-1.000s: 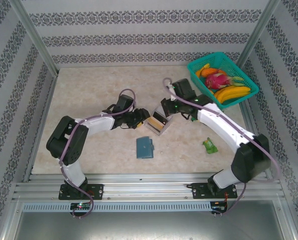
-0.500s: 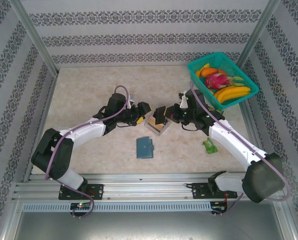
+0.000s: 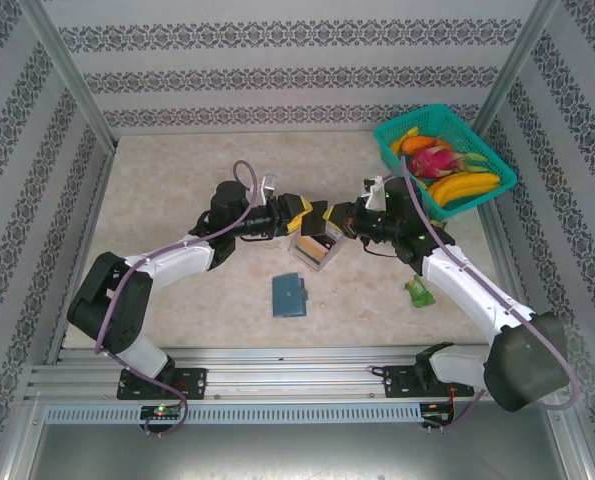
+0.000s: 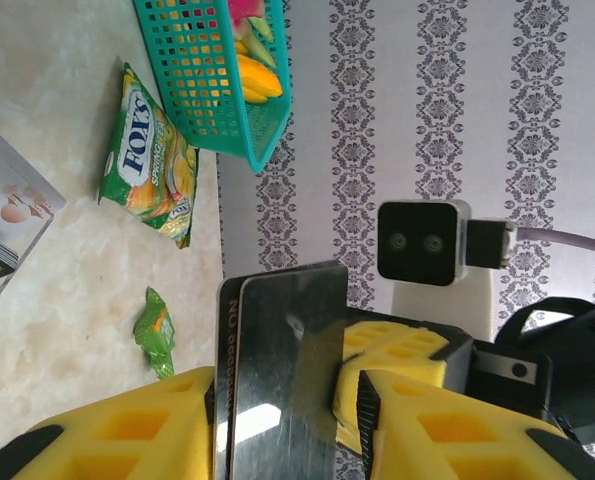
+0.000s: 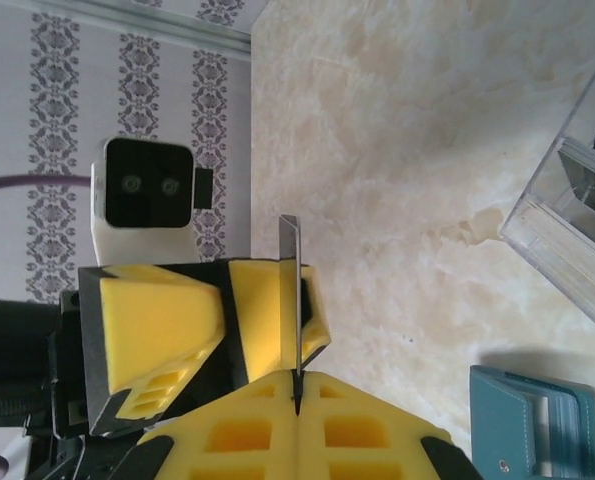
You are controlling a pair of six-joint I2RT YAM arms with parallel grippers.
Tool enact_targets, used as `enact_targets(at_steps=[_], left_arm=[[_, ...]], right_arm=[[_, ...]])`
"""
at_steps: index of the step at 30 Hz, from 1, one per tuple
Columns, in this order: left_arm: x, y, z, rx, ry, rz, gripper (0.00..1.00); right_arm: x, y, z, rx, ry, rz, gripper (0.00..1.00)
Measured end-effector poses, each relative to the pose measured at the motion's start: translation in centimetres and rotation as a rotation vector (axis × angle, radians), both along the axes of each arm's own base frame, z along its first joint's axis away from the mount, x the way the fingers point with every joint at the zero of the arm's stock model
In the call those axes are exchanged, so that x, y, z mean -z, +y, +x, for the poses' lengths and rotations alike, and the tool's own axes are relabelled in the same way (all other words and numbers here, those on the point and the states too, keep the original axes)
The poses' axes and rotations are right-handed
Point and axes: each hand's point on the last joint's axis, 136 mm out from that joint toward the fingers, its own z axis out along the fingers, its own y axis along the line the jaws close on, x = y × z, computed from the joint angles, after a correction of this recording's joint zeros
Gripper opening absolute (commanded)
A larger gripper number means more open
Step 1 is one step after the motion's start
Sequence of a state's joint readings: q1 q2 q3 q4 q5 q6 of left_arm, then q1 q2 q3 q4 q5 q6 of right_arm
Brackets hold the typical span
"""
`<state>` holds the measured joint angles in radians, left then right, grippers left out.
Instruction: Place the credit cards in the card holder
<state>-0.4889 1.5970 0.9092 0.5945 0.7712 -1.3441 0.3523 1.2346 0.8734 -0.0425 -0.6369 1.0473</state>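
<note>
Above the clear tray (image 3: 315,252) my two grippers meet tip to tip. My right gripper (image 5: 297,400) is shut on a black credit card (image 5: 289,290), pinching its lower edge so it stands edge-on. That card (image 4: 277,360) reaches between the yellow fingers of my left gripper (image 4: 287,430). It lies against one pad with a sliver of gap at the other. From above, the left gripper (image 3: 299,210) faces the right gripper (image 3: 339,215). The teal card holder (image 3: 288,295) lies on the table nearer the bases, its corner (image 5: 547,420) showing open pockets. More cards (image 5: 582,180) stand in the tray.
A teal basket (image 3: 445,155) of fruit sits at the back right. A green-yellow snack packet (image 4: 152,160) lies beside the basket (image 4: 212,70). A small green wrapper (image 3: 418,291) lies under the right arm. Patterned walls enclose the table.
Both grippers have come together over the tray. The right one brought the card toward the left gripper, whose jaws widened, then narrowed around it.
</note>
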Motion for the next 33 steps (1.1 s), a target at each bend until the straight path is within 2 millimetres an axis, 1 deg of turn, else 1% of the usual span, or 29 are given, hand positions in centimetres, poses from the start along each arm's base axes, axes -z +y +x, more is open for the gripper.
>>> enact_targets(at_steps=[3,6,10,12,15,16,18,21,24,27,30,33], left_arm=[[0.2,0.2,0.0,-0.012,0.006,0.017,0.61],[1.2,0.8,0.1,-0.043,0.034,0.067,0.59],[2.6,1.6,0.6,-0.086,0.075,0.112,0.59],[3.9,2.2,0.8,-0.112,0.11,0.165,0.58],[5.5,2.8,1.0,-0.134,0.151,0.257,0.56],[5.9,2.9,1.1,-0.14,0.159,0.282,0.56],[7.0,3.3,1.5,-0.153,0.179,0.332,0.56],[9.8,3.7,1.7,-0.162,0.232,0.407,0.57],[13.0,4.0,1.4,-0.156,0.301,0.463,0.57],[15.2,4.2,1.1,-0.147,0.347,0.5,0.57],[16.0,4.2,1.2,-0.14,0.367,0.518,0.56],[15.8,3.9,1.6,-0.136,0.357,0.519,0.56]], right_arm=[[0.1,-0.7,0.4,0.022,0.001,-0.001,0.0],[0.4,-1.4,0.6,0.026,-0.021,-0.039,0.0],[0.1,-1.5,1.3,-0.008,-0.069,-0.122,0.0],[0.1,-1.8,1.9,-0.02,-0.114,-0.195,0.0],[0.7,-2.0,3.2,-0.073,-0.198,-0.36,0.0],[1.3,-1.9,3.7,-0.104,-0.229,-0.431,0.0],[2.6,-1.1,4.1,-0.186,-0.276,-0.544,0.0],[5.6,-0.2,4.3,-0.316,-0.316,-0.686,0.0],[8.5,0.0,4.4,-0.419,-0.327,-0.812,0.0],[10.3,0.2,4.4,-0.508,-0.354,-0.905,0.0],[10.9,0.4,4.7,-0.563,-0.394,-0.972,0.0],[11.1,0.5,5.1,-0.589,-0.428,-1.027,0.0]])
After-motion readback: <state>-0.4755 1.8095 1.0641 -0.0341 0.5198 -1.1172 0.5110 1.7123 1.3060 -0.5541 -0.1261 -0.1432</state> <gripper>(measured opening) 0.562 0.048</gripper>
